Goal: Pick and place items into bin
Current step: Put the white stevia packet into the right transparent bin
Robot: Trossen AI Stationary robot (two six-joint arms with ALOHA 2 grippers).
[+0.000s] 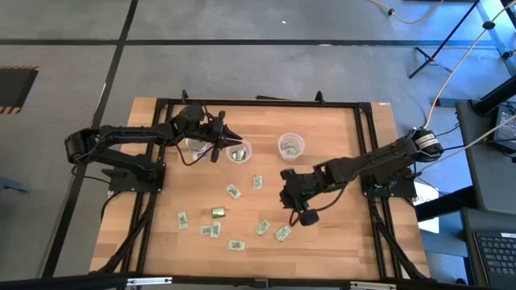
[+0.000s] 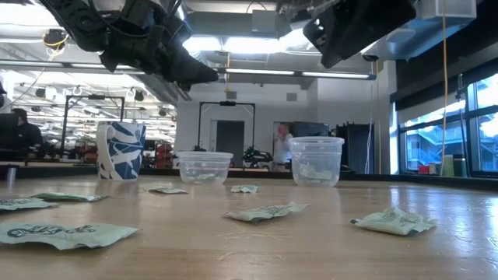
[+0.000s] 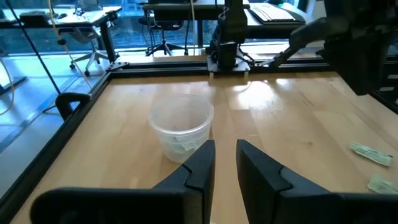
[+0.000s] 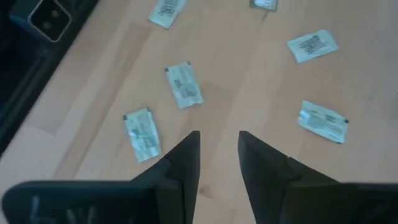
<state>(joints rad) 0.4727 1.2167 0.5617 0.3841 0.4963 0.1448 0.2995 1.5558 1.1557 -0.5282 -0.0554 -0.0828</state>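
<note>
Packets lie scattered over the near half of the worktop [image 1: 355,137], pale green and white, with one olive-gold packet [image 1: 218,213] among them; in the low view the nearest packet [image 2: 66,233] lies flat at the front edge. Farther back stand two clear cups, a left cup [image 1: 239,152] and a right cup [image 1: 290,146], each with packets inside, and a blue-patterned mug [image 2: 120,150]. Raised off the worktop, the left gripper [image 3: 225,163] hangs close to the left cup, jaws a narrow gap apart and empty. Above the scattered packets hovers the right gripper [image 4: 219,155], jaws likewise slightly parted, holding nothing.
</note>
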